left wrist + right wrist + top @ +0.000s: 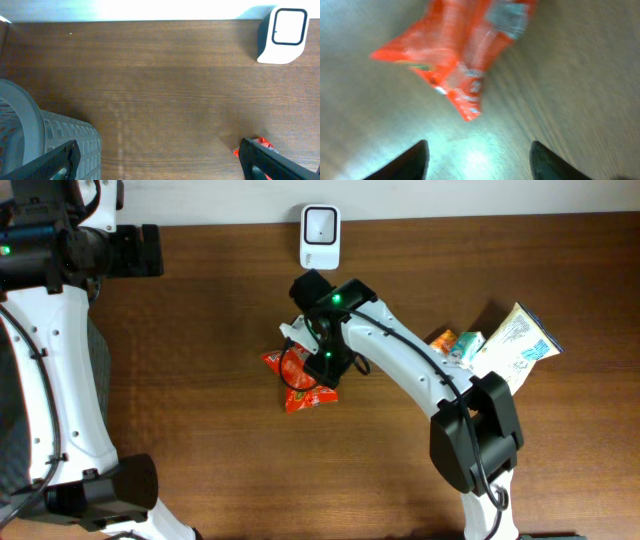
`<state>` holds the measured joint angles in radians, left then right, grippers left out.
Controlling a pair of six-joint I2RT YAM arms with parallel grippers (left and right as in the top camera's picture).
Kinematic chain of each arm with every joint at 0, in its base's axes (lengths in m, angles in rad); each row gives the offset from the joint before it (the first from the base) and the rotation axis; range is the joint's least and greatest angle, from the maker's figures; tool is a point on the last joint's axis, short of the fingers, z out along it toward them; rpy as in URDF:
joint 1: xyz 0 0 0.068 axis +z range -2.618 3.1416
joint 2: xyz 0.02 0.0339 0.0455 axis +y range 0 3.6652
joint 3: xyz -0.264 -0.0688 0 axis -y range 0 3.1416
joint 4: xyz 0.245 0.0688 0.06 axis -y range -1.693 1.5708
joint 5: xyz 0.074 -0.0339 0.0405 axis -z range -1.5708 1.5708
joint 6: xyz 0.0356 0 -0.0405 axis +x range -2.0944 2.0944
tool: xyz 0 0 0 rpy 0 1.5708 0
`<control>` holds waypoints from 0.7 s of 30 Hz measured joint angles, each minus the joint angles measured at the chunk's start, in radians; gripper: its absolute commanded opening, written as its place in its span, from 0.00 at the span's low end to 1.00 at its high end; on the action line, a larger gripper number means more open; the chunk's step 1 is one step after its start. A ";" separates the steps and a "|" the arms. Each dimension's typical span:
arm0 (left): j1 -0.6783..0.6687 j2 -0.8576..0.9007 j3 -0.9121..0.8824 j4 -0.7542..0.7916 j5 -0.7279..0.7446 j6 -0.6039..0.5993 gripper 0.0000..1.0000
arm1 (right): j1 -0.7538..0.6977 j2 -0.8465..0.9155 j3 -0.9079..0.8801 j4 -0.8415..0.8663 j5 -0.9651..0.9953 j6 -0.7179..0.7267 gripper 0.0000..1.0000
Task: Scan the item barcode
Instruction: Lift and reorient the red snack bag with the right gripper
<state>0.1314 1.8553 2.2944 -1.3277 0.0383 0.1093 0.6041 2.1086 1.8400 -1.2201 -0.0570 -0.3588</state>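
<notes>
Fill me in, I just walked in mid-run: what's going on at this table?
The right end effector hovers open above a red snack packet lying mid-table, holding nothing. The white scanner stands apart from it, so no scan is happening yet. The left end effector sits open, off by a grey basket.

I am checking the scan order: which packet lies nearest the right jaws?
The red packet, alone just beneath the right jaws; the white packet and small ones lie together, farther right.
</notes>
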 measured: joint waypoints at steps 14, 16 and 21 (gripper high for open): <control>0.000 0.000 0.000 0.000 0.000 0.000 0.99 | -0.038 0.005 -0.088 0.203 -0.249 1.120 0.99; 0.000 0.000 0.000 0.000 0.000 0.000 0.99 | -0.025 0.006 -0.135 0.239 -0.256 1.245 0.99; 0.000 0.000 0.000 0.000 0.000 0.000 0.99 | -0.005 0.008 -0.250 0.372 -0.255 1.437 0.96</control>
<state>0.1314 1.8553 2.2944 -1.3277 0.0383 0.1093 0.5987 2.1170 1.5898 -0.8482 -0.3122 1.0786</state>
